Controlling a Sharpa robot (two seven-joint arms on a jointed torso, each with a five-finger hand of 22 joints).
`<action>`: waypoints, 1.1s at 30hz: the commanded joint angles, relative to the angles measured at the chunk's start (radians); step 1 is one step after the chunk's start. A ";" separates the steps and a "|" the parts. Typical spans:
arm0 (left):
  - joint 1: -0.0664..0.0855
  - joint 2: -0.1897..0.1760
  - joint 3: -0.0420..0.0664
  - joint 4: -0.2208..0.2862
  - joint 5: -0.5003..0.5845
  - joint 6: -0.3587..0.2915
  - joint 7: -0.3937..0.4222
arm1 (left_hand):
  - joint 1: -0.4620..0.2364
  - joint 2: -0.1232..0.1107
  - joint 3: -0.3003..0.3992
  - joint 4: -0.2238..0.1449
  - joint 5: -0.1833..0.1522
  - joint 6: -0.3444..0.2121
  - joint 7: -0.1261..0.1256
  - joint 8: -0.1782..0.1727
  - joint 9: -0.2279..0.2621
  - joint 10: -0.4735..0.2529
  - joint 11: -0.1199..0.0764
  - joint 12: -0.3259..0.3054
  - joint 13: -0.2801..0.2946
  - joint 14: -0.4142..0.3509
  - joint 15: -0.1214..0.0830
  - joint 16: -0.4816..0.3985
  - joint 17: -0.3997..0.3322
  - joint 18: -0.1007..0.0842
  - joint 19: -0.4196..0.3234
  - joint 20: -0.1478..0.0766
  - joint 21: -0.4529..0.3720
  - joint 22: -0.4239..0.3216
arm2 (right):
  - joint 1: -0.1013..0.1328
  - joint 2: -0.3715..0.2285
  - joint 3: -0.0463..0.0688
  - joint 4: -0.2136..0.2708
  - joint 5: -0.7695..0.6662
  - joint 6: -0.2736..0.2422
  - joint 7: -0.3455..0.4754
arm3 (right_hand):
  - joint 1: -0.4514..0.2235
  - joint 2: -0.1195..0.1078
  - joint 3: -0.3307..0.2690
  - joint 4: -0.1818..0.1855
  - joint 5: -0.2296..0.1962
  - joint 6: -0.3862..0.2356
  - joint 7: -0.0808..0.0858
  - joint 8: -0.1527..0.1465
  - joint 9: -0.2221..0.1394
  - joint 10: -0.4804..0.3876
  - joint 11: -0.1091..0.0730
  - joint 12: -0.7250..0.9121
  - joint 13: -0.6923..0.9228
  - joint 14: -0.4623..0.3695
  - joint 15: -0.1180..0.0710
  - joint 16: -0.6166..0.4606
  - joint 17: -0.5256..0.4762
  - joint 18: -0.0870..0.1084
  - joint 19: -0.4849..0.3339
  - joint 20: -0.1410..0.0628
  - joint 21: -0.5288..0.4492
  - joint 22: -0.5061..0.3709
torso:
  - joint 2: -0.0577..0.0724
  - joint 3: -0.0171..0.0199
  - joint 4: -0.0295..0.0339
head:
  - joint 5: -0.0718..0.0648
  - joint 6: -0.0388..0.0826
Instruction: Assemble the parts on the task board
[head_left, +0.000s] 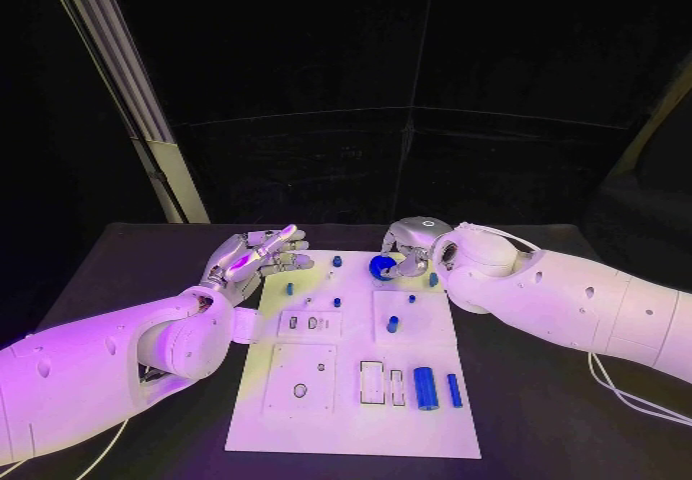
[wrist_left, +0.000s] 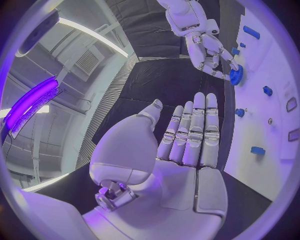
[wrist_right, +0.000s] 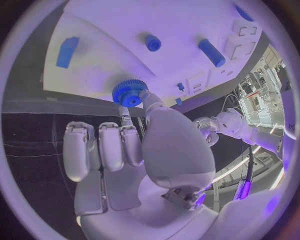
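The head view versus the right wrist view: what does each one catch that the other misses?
Head view alone: the two long blue cylinders lying at the white task board's near end. Right wrist view alone: the toothed rim of the round blue gear. Both: the right hand pinching that gear in its fingers, and the left hand holding nothing.

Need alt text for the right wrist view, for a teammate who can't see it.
The right hand pinches a blue toothed gear at the edge of the white task board. A flat blue block, a short peg and a longer cylinder sit on the board beyond it.
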 joint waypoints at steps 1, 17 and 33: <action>0.001 0.001 0.001 0.001 0.000 0.018 -0.003 | -0.005 0.007 0.000 -0.007 0.001 -0.002 0.004 -0.004 -0.001 -0.004 0.002 -0.005 -0.001 0.002 0.005 -0.005 0.001 0.006 0.004 0.001 -0.006 -0.001 | 0.002 0.003 0.001 0.028 -0.015 -0.108 -0.004 | -0.005 -0.008 0.020 -0.001 0.023 -0.001 -0.004 -0.004 0.002 0.023 -0.007 0.004 0.135 0.037 -0.008 0.004 -0.001 -0.009 0.011 0.001 0.007 0.092 | 0.000 -0.0024 0.0016 | -0.001 0.001; 0.001 0.006 0.000 -0.001 0.000 0.019 -0.005 | -0.005 0.008 0.000 -0.008 0.001 -0.003 0.005 -0.005 -0.001 -0.005 0.003 -0.006 -0.001 0.002 0.006 -0.005 0.002 0.006 0.004 0.001 -0.006 -0.002 | 0.000 0.117 -0.008 0.008 -0.044 -0.116 -0.039 | -0.010 -0.028 0.077 0.000 0.051 0.007 -0.004 -0.013 0.002 0.020 -0.008 -0.003 0.131 0.036 -0.009 0.003 -0.006 -0.013 0.022 0.000 0.012 0.110 | 0.002 -0.0025 0.0035 | 0.008 0.000; 0.002 0.009 0.000 -0.001 0.000 0.020 -0.004 | -0.004 0.008 0.000 -0.009 0.001 -0.004 0.005 -0.006 -0.001 -0.006 0.003 -0.007 -0.001 0.002 0.006 -0.007 0.003 0.006 0.004 0.001 -0.007 -0.003 | -0.004 0.207 -0.034 -0.082 -0.049 -0.056 -0.044 | -0.042 -0.040 0.095 0.010 -0.022 0.004 -0.002 -0.026 0.002 0.015 -0.004 -0.014 0.121 0.034 -0.007 0.000 -0.013 -0.013 0.022 0.002 0.011 0.110 | 0.002 -0.0020 0.0022 | 0.013 -0.002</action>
